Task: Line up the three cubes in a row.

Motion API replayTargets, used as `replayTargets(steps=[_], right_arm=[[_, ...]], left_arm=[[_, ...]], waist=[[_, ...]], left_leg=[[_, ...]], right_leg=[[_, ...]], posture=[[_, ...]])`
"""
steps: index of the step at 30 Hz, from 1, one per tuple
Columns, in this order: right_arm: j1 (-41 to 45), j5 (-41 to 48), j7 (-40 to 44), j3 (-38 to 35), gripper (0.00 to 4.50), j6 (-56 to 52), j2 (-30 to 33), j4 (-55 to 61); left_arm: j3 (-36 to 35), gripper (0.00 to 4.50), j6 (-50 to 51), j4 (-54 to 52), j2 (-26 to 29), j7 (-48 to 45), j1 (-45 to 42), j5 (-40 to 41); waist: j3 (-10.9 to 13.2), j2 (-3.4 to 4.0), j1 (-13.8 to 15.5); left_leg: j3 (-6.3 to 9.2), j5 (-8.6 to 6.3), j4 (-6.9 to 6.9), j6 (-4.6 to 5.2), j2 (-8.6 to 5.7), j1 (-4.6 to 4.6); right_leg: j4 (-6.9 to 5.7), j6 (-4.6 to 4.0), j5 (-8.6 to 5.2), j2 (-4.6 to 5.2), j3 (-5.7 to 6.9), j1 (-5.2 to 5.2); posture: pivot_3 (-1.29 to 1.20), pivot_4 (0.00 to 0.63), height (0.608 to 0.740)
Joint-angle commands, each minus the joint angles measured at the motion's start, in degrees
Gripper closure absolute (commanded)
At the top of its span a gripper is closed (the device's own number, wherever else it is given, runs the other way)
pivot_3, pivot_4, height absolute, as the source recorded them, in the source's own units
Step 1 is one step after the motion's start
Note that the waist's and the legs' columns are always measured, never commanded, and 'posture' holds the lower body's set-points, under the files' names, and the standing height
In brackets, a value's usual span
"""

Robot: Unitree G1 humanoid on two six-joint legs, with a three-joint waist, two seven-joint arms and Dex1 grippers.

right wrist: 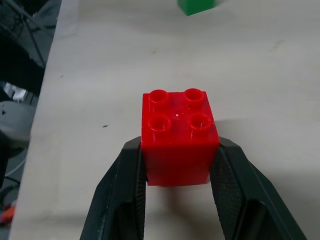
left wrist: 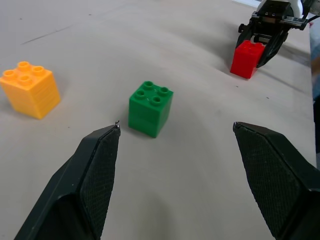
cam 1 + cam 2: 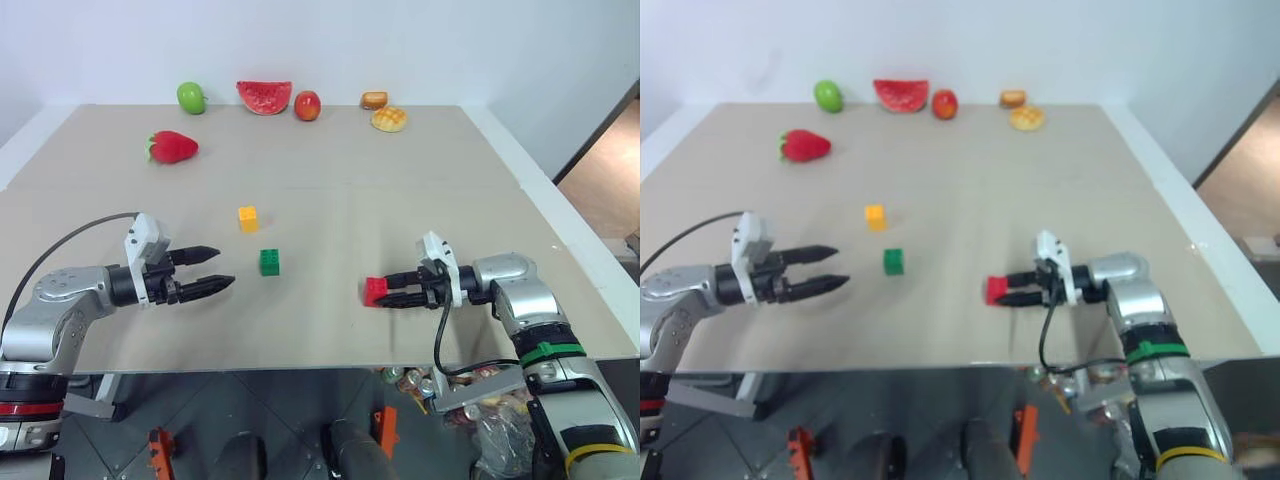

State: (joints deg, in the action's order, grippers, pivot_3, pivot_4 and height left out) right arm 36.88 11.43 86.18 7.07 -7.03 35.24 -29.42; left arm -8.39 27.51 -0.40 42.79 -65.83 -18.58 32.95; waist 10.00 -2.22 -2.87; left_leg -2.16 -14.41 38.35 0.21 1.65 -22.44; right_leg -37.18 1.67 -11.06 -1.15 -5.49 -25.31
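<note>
Three studded cubes lie on the tan table (image 3: 330,200). The yellow-orange cube (image 3: 248,218) is farthest back, and the green cube (image 3: 270,262) sits just in front of it to the right. My right gripper (image 3: 381,293) is shut on the red cube (image 3: 375,291) near the table's front edge, its fingers (image 1: 125,185) pressing both sides. My left gripper (image 3: 217,268) stands open left of the green cube, pointing toward it, with nothing between its fingers (image 2: 95,170).
Toy foods line the back of the table: a green apple (image 3: 191,97), a watermelon slice (image 3: 264,96), a red apple (image 3: 307,105), two breads (image 3: 388,118), and a strawberry (image 3: 172,147) nearer. The table's front edge (image 3: 330,362) runs just below both grippers.
</note>
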Motion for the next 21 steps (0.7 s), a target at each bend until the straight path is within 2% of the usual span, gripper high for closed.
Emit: replayTargets(steps=[1, 10, 21], right_arm=[[0.51, -0.60, -0.07, 0.56, 3.28, 3.03, -0.37, 0.56], [10.41, -3.19, -6.30, -0.79, 3.28, 12.64, -6.17, -14.33], [11.04, -3.95, 1.58, 1.54, 3.28, 16.09, -6.35, -17.18]], left_arm=[[-3.00, 0.77, 0.41, -0.10, 0.79, -1.88, -0.60, 2.96], [-3.43, 0.77, 0.62, -0.10, 0.61, -1.53, -1.04, 3.64], [-4.90, 0.77, 1.80, -1.67, 0.60, -0.13, 0.27, 4.91]], waist=[[0.00, 0.00, -0.01], [0.00, 0.00, -1.07], [0.00, 0.00, -1.39]], left_leg=[[-0.01, 0.00, 0.01, 0.00, 0.00, 0.01], [-0.03, 0.06, 0.06, -0.01, 0.15, 0.09], [0.07, -0.02, -0.02, -0.05, 0.13, -0.01]], right_leg=[[0.00, -0.02, 0.02, 0.00, 0.00, 0.00], [-0.06, -0.30, 0.19, -0.30, -0.12, -0.01], [-0.06, -0.25, 0.14, -0.21, -0.11, -0.03]], posture=[[0.00, 0.150, 0.740], [0.00, 0.150, 0.740], [0.00, 0.150, 0.740]])
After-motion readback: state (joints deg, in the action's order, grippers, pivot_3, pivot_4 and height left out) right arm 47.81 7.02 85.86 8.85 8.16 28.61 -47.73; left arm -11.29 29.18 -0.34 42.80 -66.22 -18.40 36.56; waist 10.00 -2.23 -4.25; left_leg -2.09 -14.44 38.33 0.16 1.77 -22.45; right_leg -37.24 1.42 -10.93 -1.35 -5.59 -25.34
